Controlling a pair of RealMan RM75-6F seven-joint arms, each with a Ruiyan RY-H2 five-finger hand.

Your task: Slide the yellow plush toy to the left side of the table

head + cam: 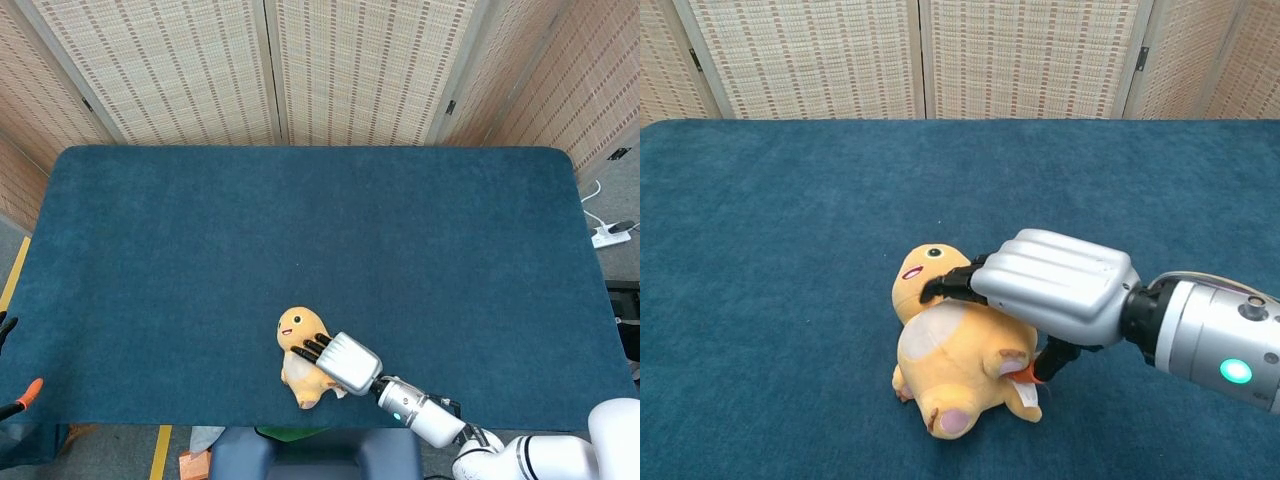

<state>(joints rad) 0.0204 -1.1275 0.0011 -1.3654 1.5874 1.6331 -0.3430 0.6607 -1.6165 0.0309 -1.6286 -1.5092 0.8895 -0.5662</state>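
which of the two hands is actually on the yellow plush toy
The right hand: it rests on the yellow plush toy, fingers draped over its body. The left hand shows only at the left edge of the head view.

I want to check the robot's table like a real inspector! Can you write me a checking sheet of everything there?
Surface: blue cloth table.
Job's things: yellow toy, lying near the front edge, about the middle.
Clutter: nothing seen on the table.
Hands: right hand rests over the toy, fingers on it; left hand seen at the far left, away from the toy.
Cables: white power strip and cord on the floor, right.
Surroundings: woven screens behind the table; yellow floor tape.
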